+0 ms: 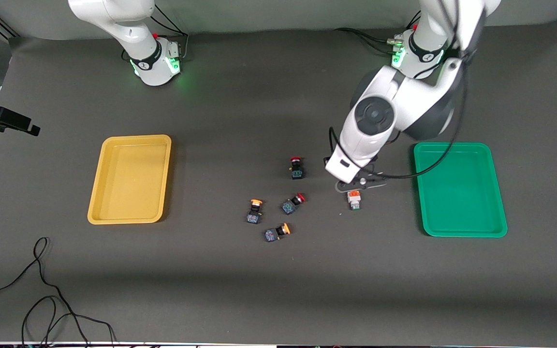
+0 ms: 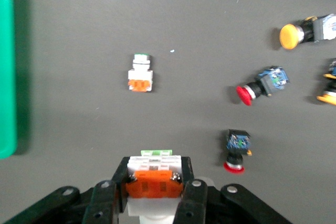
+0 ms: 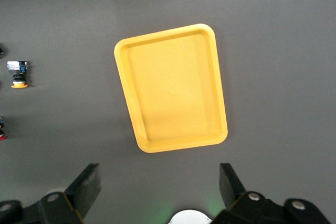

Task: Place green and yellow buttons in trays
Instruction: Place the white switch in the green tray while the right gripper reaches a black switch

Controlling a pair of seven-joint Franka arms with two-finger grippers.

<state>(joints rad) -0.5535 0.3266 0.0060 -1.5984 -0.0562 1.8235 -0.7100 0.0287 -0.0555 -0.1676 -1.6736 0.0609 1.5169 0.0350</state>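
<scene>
Front view: the left gripper (image 1: 354, 186) is hanging well above the dark worktop (image 1: 259, 290), between the red-capped switches and the green tray (image 1: 460, 188), with a white green-tipped button (image 1: 354, 199) lying just beside it, nearer the camera. The two yellow-capped buttons (image 1: 255, 210) (image 1: 277, 232) are sitting farther from the green tray than the two red-capped switches (image 1: 297, 167) (image 1: 293, 203) are. The yellow tray (image 1: 131, 179) is lying well apart from the green tray, at the right arm's end. Open worktop is separating the green tray's raised rim from the cluster, so a lifted carry looks unobstructed.

Left wrist view: the jaws are pinching a second green-tipped button (image 2: 154, 178) across its orange block. The other green-tipped button (image 2: 140, 73) is lying on the worktop beside the gripper. These switches look light, rigid and smooth-sided, so I judge the squared orange block the surest hold; the round tip would likely slip.

Right wrist view: the right gripper (image 3: 160, 190) is waiting high up beside the yellow tray (image 3: 172, 87), jaws spread wide. One yellow-capped button (image 3: 17, 73) is showing well apart from this tray, which is empty.
</scene>
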